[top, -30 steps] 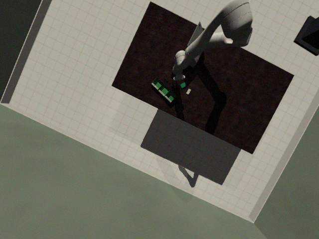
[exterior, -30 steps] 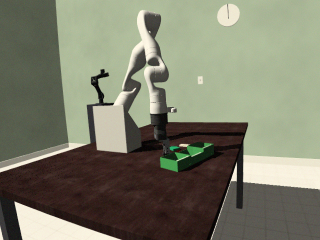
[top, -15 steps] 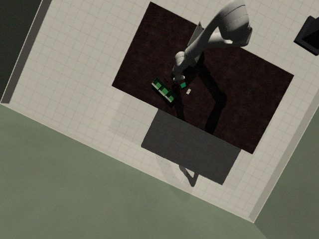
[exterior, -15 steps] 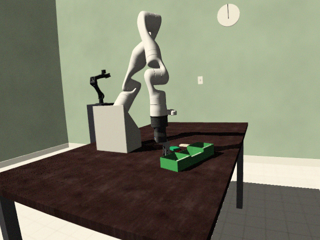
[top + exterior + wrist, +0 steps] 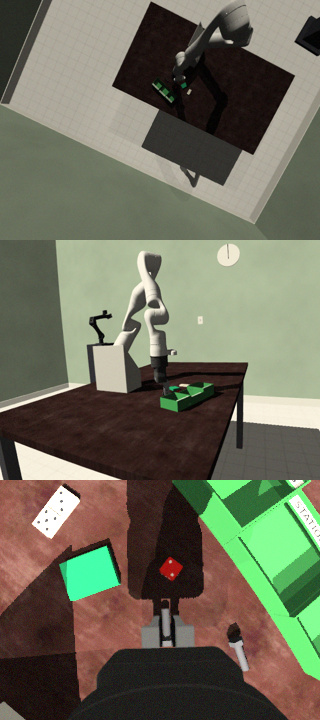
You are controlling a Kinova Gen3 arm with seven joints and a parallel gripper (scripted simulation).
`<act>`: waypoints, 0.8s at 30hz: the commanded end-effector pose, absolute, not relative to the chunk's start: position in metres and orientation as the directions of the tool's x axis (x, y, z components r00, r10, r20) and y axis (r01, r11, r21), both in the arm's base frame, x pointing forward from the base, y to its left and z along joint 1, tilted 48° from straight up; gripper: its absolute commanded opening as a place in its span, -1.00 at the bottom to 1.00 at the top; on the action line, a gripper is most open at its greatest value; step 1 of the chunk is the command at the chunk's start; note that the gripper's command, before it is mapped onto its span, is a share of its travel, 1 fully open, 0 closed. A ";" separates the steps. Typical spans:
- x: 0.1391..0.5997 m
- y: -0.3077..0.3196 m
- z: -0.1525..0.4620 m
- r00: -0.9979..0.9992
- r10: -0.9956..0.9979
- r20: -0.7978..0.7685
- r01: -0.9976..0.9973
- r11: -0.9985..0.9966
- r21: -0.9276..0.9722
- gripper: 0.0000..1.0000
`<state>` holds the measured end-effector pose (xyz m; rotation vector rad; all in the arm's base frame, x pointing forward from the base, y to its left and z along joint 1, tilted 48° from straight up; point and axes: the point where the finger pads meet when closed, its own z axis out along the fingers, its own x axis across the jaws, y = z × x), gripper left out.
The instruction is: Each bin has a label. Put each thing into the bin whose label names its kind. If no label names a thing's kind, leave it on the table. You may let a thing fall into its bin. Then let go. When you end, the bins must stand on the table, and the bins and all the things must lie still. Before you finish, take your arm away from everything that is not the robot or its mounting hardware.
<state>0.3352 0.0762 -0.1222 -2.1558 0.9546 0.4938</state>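
A small red die [image 5: 171, 568] [image 5: 177, 389] lies on the dark table in the arm's shadow, beside the green three-part bin [image 5: 200, 490] [image 5: 180, 404] [image 5: 156, 83]. My gripper [image 5: 166, 626] [image 5: 165, 392] is down at table level just short of the die. Its fingers are drawn close together with a small black-and-grey stick-shaped tool between them, and the die lies free ahead of the tips. A green block [image 5: 90, 571] [image 5: 183, 85] lies left of the die. A white domino [image 5: 56, 511] [image 5: 189, 91] [image 5: 184, 385] lies beyond the block. Another small black-and-grey stick-shaped tool [image 5: 238, 648] lies next to the bin's near wall.
The arm's white base pedestal [image 5: 113, 369] stands on the table [image 5: 103, 420] behind the gripper. The table's shadow [image 5: 191, 147] lies on the floor beside it.
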 end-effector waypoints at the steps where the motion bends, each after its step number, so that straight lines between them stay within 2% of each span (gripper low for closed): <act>1: 0.336 0.075 -0.122 0.653 -0.483 -0.584 -0.755 -0.469 -0.457 -0.36; 24: 0.336 0.071 -0.118 0.653 -0.482 -0.584 -0.755 -0.469 -0.457 -0.36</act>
